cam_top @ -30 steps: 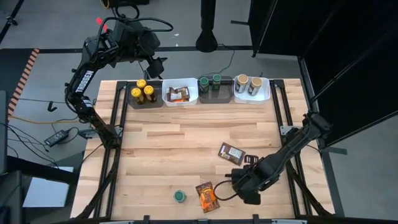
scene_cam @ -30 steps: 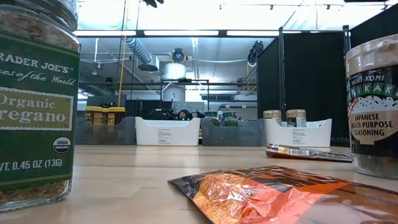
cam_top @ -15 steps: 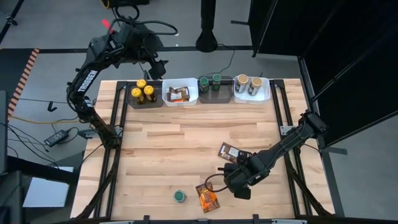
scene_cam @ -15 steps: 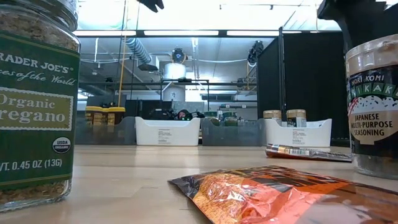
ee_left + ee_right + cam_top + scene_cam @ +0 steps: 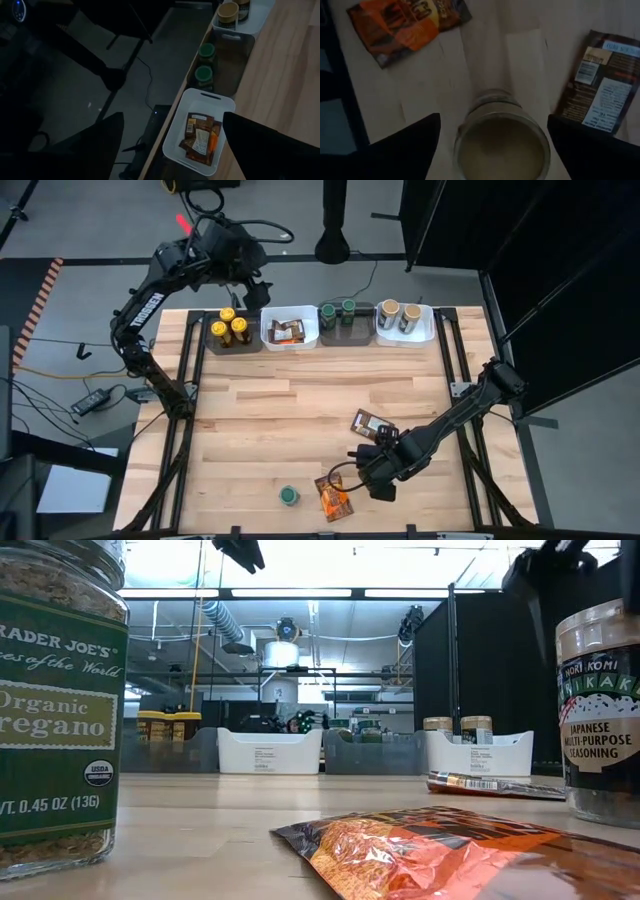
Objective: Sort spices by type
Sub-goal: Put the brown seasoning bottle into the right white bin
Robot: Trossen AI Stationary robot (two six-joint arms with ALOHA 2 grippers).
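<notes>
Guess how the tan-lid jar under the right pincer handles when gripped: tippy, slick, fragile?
The tan-lid jar looks like clear glass, so probably rigid, smooth and fairly heavy for its size; a firm squeeze seems wise. It stands upright on the table with the right pincer open around it, so an off-centre close could tip it. On its side it would likely roll.

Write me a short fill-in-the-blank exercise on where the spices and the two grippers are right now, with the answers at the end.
1. The right gripper hangs open over a jar with a ____ lid.
2. The white bin next to the yellow-lidded jars holds flat ____.
3. The left gripper is open above the ____ edge of the table, near the bins.
4. Loose at the near edge, the green-lidded jar stands beside an ____ packet.

Answers: tan; packets; far; orange
</notes>
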